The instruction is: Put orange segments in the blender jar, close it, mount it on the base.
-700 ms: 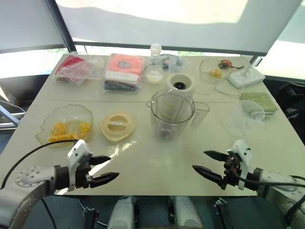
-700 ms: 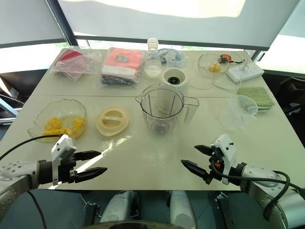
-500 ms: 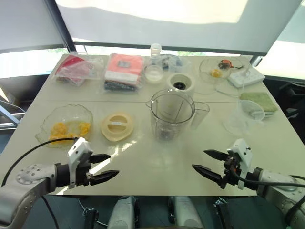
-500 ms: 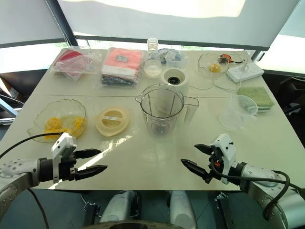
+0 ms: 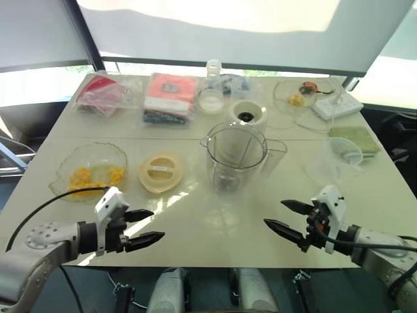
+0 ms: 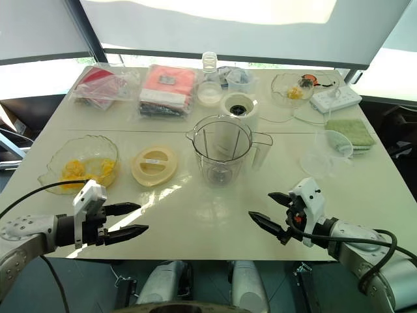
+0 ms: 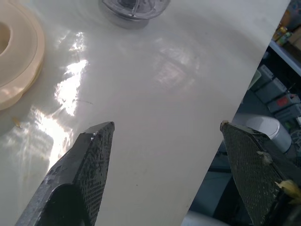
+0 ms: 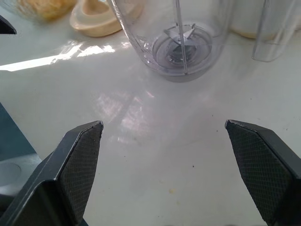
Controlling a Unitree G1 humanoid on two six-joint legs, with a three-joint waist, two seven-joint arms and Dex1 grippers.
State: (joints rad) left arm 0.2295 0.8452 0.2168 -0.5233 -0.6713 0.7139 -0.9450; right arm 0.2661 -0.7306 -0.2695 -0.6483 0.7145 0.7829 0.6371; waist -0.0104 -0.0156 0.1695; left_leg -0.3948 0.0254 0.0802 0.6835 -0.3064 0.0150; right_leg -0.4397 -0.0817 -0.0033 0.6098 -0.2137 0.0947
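Near the table's front edge you're hovering both the left gripper (image 5: 144,227) and right gripper (image 5: 286,219), jaws spread wide, carrying nothing. Those orange segments (image 5: 91,176) are looking slippery, so you're risking squashing 1 or nudging the empty blender jar (image 5: 236,156) over.

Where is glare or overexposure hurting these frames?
Eye views: the window strip behind the table is blown out white, and a bright streak sits between the cream lid and blender jar. Left wrist view: sun glare beside the lid. Right wrist view: similar streak before the jar.
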